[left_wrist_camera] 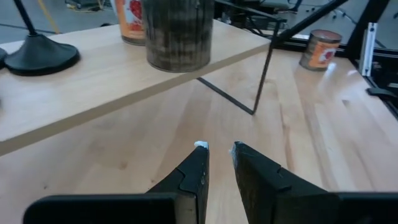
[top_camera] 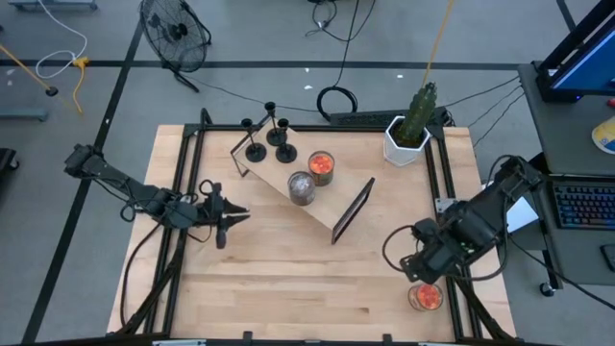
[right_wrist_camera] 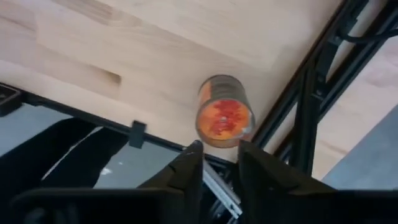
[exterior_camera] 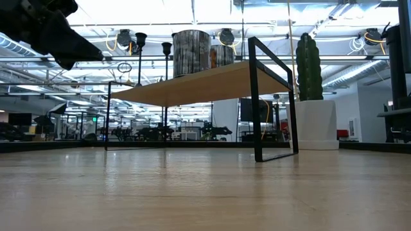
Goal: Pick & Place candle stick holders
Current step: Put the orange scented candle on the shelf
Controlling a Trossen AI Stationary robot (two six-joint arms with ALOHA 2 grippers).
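A small wooden shelf [top_camera: 317,197] on a black metal frame stands slantwise in the middle of the light wooden table [top_camera: 288,279]. On the shelf stand a grey ribbed jar [top_camera: 301,188] and, just beside it, an orange jar [top_camera: 321,167]. A white pot [top_camera: 404,146] with a green cactus [top_camera: 419,111] sits at the table's far right corner. Another orange jar [top_camera: 425,297] stands near the table's near right edge. On the floor beyond the table stands a black fan [top_camera: 175,31].

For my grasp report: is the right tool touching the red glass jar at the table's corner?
Apart. The right wrist view shows the right tool open, with the red glass jar beyond its fingertips, a visible gap.
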